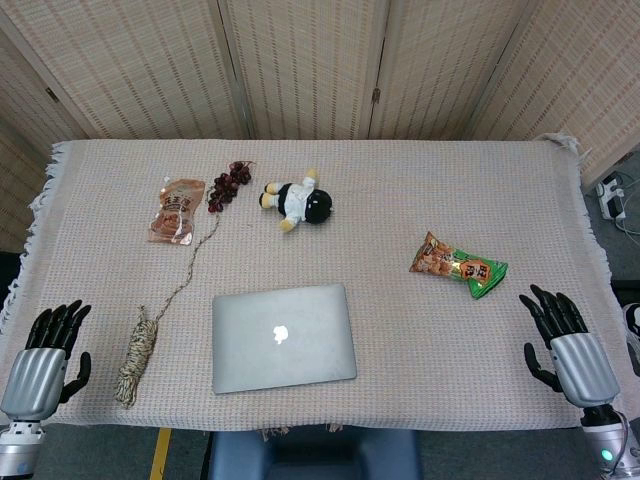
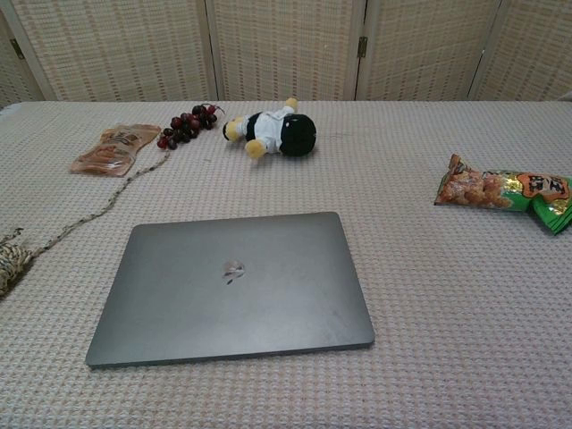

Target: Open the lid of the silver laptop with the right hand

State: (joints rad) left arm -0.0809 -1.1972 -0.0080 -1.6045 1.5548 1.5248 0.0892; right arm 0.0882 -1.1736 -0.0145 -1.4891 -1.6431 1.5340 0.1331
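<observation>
The silver laptop (image 1: pixel 283 337) (image 2: pixel 234 285) lies flat with its lid closed near the table's front edge, logo facing up. My right hand (image 1: pixel 564 342) hovers above the front right corner of the table, fingers spread, holding nothing, well to the right of the laptop. At the front left corner my left hand (image 1: pixel 47 350) also has its fingers apart and holds nothing. Neither hand shows in the chest view.
A rope bundle (image 1: pixel 137 357) with a trailing cord lies left of the laptop. Behind it are a snack pouch (image 1: pixel 176 210), dark grapes (image 1: pixel 228 184) and a plush toy (image 1: pixel 298 201). A green and orange snack bag (image 1: pixel 457 264) lies at the right. A woven cloth (image 1: pixel 450 180) covers the table.
</observation>
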